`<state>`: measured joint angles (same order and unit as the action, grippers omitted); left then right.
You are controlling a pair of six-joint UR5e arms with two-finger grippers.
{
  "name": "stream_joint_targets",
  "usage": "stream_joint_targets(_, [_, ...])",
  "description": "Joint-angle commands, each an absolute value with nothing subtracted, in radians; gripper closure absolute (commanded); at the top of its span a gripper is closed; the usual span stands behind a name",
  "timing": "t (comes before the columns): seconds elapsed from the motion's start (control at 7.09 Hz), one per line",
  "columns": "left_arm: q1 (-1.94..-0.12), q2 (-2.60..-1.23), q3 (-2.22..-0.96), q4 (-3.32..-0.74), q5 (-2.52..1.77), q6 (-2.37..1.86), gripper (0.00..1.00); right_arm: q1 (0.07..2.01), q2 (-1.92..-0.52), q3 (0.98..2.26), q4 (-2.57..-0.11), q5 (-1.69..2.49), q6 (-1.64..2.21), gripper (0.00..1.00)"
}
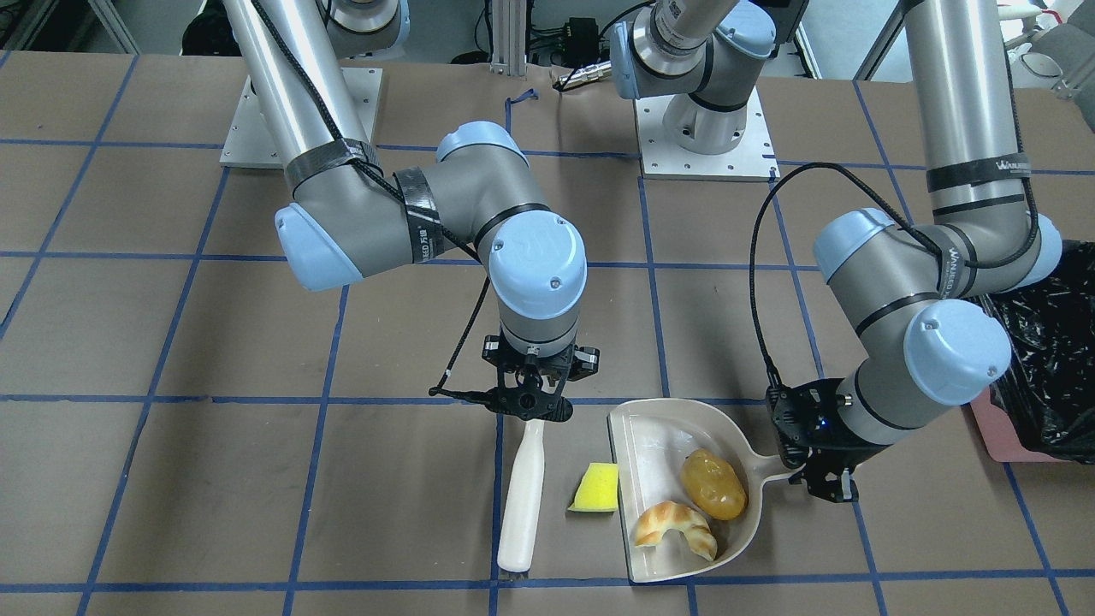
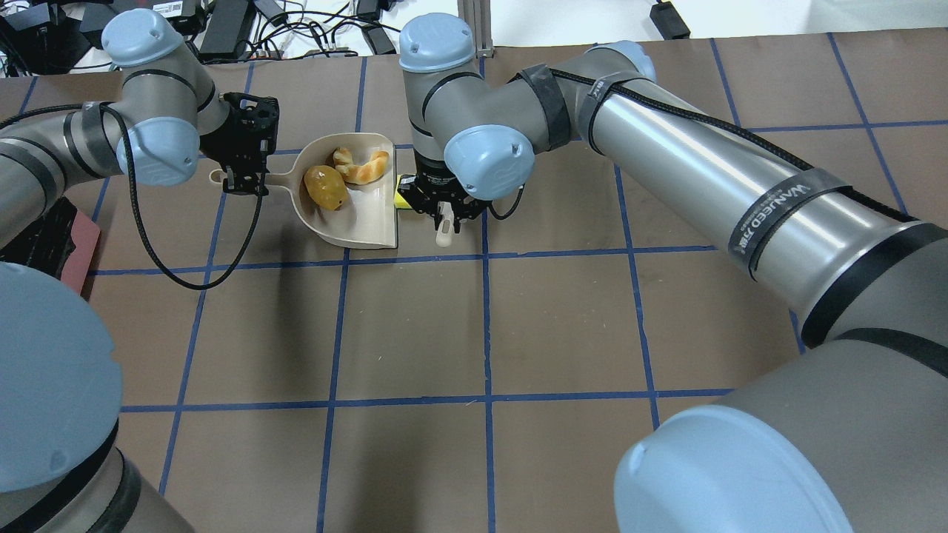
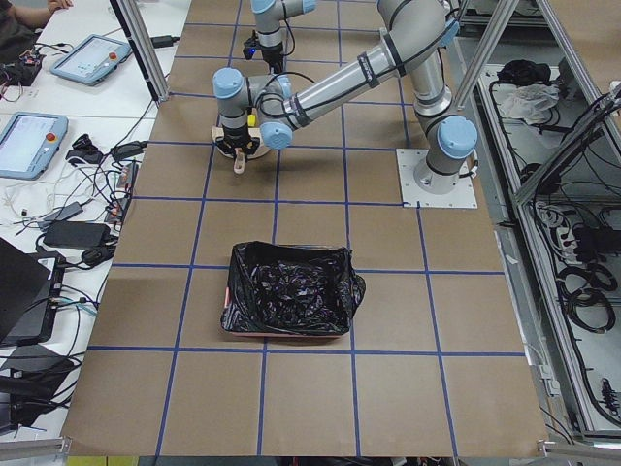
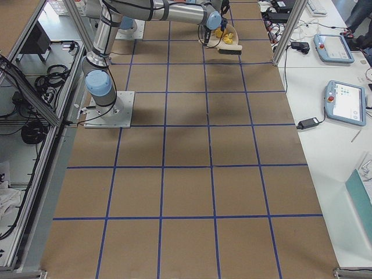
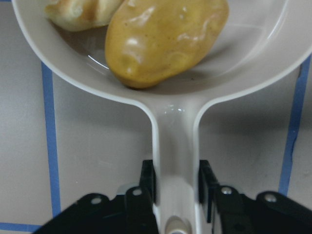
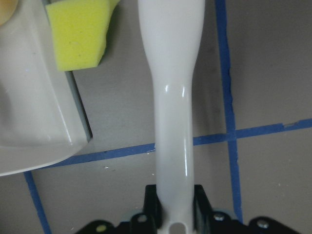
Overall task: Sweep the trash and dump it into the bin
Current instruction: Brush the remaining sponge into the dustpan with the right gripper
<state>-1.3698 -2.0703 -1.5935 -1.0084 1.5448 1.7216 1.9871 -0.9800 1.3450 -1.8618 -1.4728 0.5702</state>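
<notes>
The croissant [image 1: 674, 528] and the potato-shaped lump [image 1: 713, 485] lie inside the cream dustpan [image 1: 648, 441]. The green-and-yellow sponge [image 1: 596, 488] sits on the table at the pan's open lip, between the pan and the cream brush [image 1: 523, 505]. My left gripper [image 5: 176, 178] is shut on the dustpan's handle [image 5: 175, 141], with the lump [image 5: 165, 41] just ahead. My right gripper [image 6: 176, 197] is shut on the brush handle [image 6: 173, 97], with the sponge [image 6: 80, 31] beside the brush. The bin [image 3: 291, 291], pink with a black bag, stands apart on my left.
The bin's black bag [image 1: 1048, 359] shows at the right edge of the front-facing view, behind my left arm's elbow. The brown table has a blue tape grid [image 2: 485, 326]. Arm bases stand on white plates [image 1: 706, 141]. Tablets and cables lie on side tables [image 3: 58, 146].
</notes>
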Motion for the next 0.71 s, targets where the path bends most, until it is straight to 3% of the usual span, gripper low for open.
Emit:
stream_joint_targets(0.0, [-1.37, -2.074, -1.594, -1.008, 1.546, 1.721, 0.73, 2.011, -0.962, 1.341, -1.812, -1.474, 0.554, 1.0])
stream_joint_targets(0.56, [-1.37, -2.074, -1.594, -1.008, 1.545, 1.713, 0.72, 2.084, -0.914, 1.277, -1.793, -1.454, 0.65, 1.0])
